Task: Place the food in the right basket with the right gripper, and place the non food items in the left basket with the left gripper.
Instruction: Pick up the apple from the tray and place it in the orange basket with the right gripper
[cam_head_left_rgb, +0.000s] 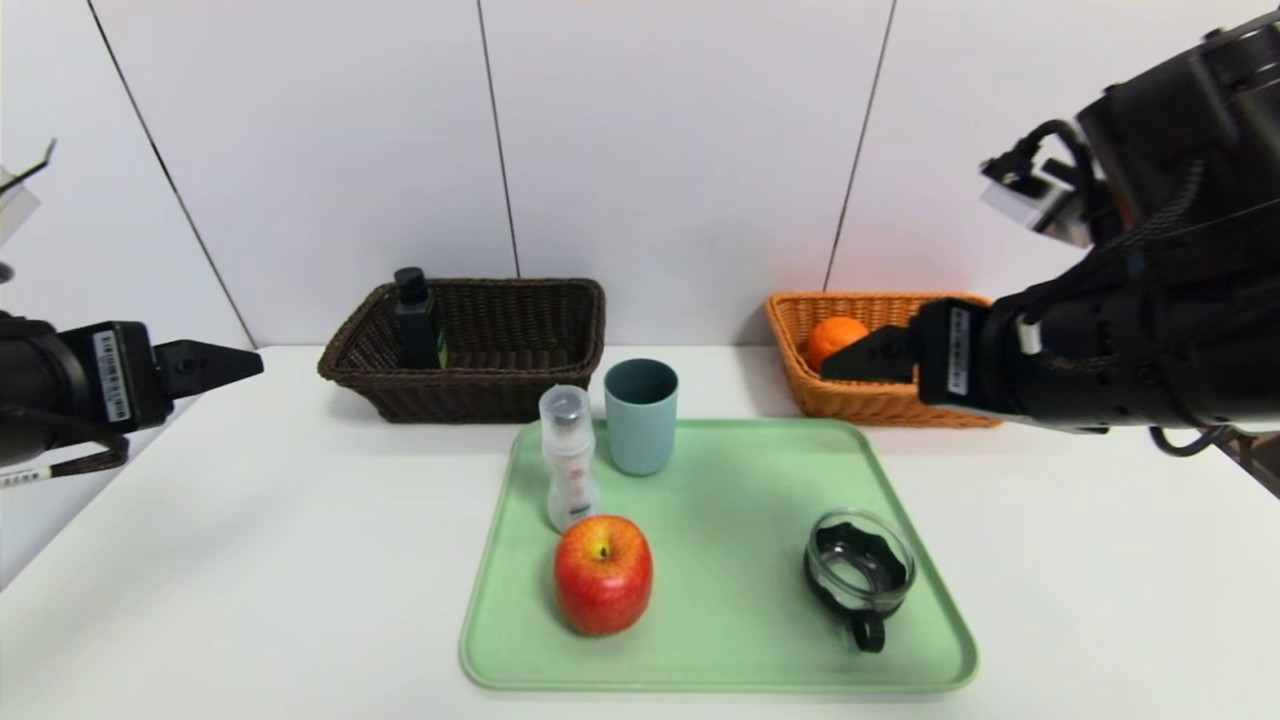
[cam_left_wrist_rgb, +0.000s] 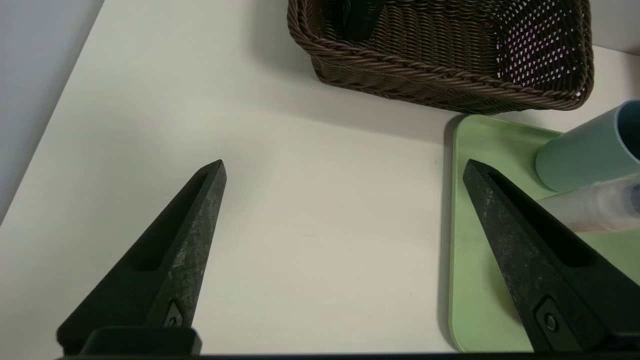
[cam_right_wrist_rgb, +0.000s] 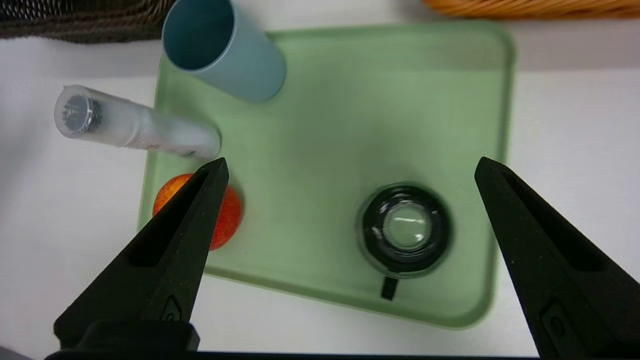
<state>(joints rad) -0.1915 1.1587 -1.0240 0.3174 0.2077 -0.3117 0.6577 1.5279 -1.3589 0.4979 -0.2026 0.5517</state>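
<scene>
A green tray (cam_head_left_rgb: 740, 560) holds a red apple (cam_head_left_rgb: 603, 574), a clear bottle (cam_head_left_rgb: 569, 458), a blue-grey cup (cam_head_left_rgb: 641, 415) and a glass cup with a black handle (cam_head_left_rgb: 859, 575). The dark left basket (cam_head_left_rgb: 480, 345) holds a black bottle (cam_head_left_rgb: 415, 318). The orange right basket (cam_head_left_rgb: 860, 355) holds an orange (cam_head_left_rgb: 834, 338). My right gripper (cam_head_left_rgb: 850, 355) is open and empty, high above the tray's right side; its wrist view shows the glass cup (cam_right_wrist_rgb: 405, 229) and apple (cam_right_wrist_rgb: 227, 220) below. My left gripper (cam_head_left_rgb: 235, 363) is open and empty over the table left of the tray (cam_left_wrist_rgb: 475, 240).
The white table (cam_head_left_rgb: 250, 560) meets a white panelled wall behind the baskets. Its left edge runs near my left arm. The left basket's rim (cam_left_wrist_rgb: 430, 75) shows in the left wrist view.
</scene>
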